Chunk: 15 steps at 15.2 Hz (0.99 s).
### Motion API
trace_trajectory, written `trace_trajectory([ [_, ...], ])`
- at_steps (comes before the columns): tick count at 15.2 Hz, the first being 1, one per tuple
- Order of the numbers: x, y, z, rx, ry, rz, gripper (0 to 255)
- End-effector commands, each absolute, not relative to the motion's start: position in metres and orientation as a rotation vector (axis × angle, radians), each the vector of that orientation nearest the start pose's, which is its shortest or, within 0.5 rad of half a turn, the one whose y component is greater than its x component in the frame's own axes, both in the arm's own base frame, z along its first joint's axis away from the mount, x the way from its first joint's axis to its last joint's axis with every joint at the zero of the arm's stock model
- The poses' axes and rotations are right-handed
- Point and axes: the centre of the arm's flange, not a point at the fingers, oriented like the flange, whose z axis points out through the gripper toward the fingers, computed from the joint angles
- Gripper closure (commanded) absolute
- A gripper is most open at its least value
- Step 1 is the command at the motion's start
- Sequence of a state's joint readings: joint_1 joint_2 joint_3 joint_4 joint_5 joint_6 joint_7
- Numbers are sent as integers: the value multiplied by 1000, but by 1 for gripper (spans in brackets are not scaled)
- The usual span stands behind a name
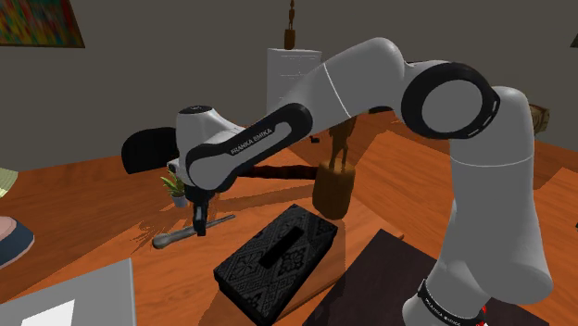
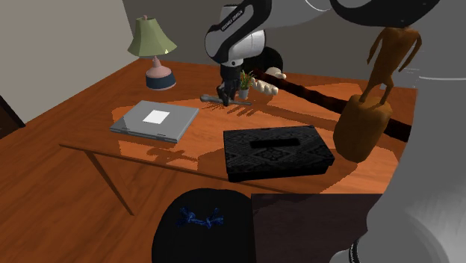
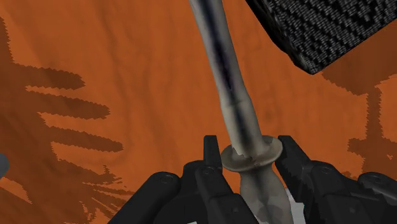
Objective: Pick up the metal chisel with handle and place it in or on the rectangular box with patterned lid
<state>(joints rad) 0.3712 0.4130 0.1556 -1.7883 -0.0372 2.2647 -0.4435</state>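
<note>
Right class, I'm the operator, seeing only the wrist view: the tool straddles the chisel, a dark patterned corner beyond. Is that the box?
Observer: Yes; the box has a slot in its lid and lies to the shoulder view's right of the chisel.
Operator: Anything near the tool?
Observer: A small potted plant stands close beside it.
Operator: Anything else on the table?
Observer: A closed grey laptop, to the second exterior view's left of the box.

On the table, the chisel lies to the shoulder view's left of the box, apart from it. The plant stands behind the chisel, the laptop before it.
</note>
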Motion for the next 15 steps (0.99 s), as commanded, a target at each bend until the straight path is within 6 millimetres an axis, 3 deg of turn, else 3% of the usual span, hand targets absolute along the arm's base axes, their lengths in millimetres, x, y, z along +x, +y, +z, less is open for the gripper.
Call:
trace_trajectory([
  [1,563,311,335,-2741,-1458,-104,255],
  [15,447,167,340,-2741,-1458,-104,255],
])
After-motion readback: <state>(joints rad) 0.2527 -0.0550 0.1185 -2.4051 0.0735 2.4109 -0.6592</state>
